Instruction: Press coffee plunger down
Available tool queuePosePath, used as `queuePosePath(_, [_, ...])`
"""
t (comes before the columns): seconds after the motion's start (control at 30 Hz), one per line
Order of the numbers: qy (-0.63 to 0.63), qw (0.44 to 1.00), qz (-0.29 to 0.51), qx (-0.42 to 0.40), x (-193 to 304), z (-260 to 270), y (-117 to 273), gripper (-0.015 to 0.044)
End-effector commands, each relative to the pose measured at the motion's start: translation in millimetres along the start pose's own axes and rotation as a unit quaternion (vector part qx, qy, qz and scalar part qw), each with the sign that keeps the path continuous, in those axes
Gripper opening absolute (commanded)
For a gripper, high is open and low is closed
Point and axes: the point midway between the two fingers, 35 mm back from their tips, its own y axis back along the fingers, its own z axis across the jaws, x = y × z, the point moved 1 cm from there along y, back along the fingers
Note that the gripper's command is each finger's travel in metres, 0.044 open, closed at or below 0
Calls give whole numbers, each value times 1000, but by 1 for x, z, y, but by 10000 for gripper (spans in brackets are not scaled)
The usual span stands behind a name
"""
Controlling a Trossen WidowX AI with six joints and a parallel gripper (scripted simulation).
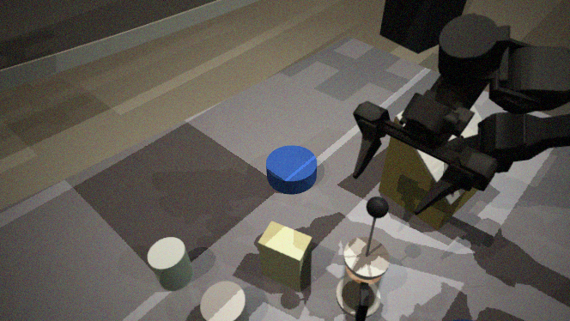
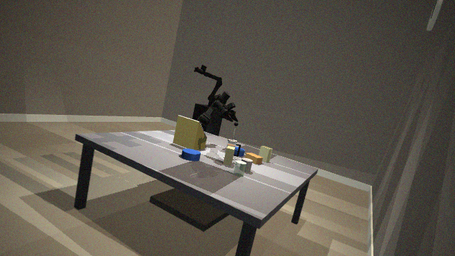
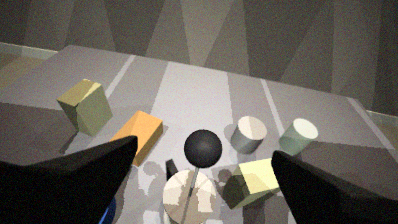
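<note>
Wrist view is showing my black parallel-jaw gripper (image 3: pixel 200 172) spread wide and gripping nothing, with the round black plunger knob (image 3: pixel 202 148) sitting between my fingertips. The glass coffee press with its pale lid (image 1: pixel 365 268) is standing upright near the front of the grey table (image 2: pixel 240 202), right of the yellow cube (image 1: pixel 285 254). I am judging it light, tall and tippy on a thin stiff rod (image 1: pixel 371 233), so I should press straight down on the knob.
</note>
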Motion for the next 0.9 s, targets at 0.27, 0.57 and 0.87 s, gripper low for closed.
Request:
queuePosePath(0.27, [-8, 1000, -1, -1, 4, 0, -20, 440])
queuePosePath(0.57, [-9, 1000, -1, -1, 4, 1, -23, 282])
queuePosePath(0.87, [-9, 1000, -1, -1, 4, 1, -23, 119])
